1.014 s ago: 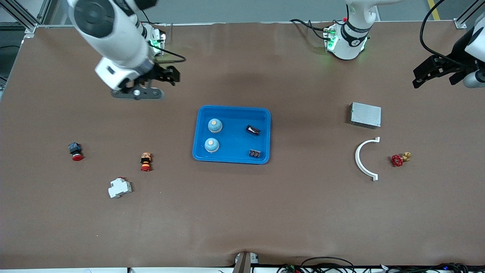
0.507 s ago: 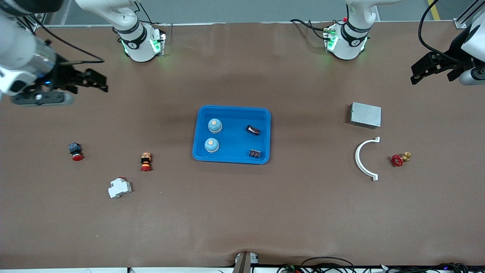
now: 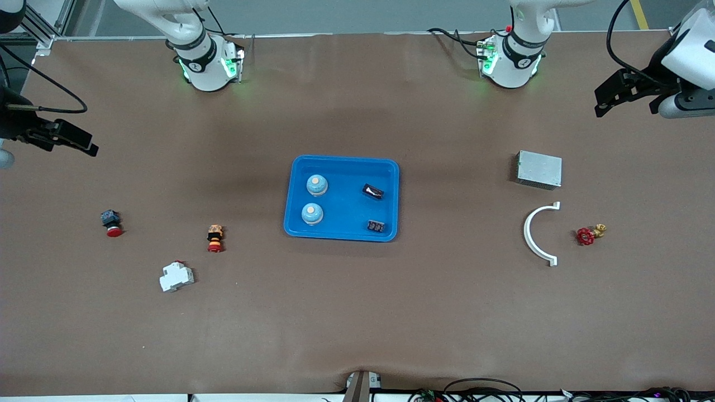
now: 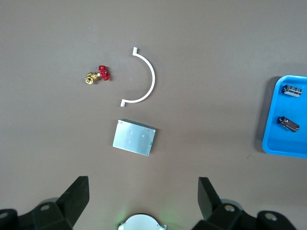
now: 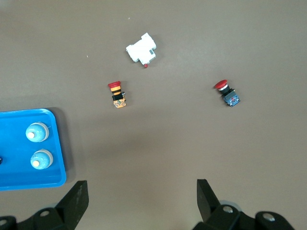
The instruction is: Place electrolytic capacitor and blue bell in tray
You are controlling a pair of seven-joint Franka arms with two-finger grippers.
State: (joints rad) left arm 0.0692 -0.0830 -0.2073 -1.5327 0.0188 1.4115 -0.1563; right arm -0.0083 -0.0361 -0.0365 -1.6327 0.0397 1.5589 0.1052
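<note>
The right end effector has swung away from above the shallow bright-blue plastic tray to the right arm's edge of the desk — open wide, empty. The left end effector, also open and empty, waits above the desk's other end. Both small blue domed bells and both black cylindrical electrolytic capacitors lie in the tray. Probably they are light and stiff – bells best gripped across the dome, capacitors across the body.

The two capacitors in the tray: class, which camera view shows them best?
The left wrist view: both capacitors show whole, metal ends visible, in the tray. The front view shows both smaller and darker. The right wrist view shows only a dark sliver at its edge.
</note>
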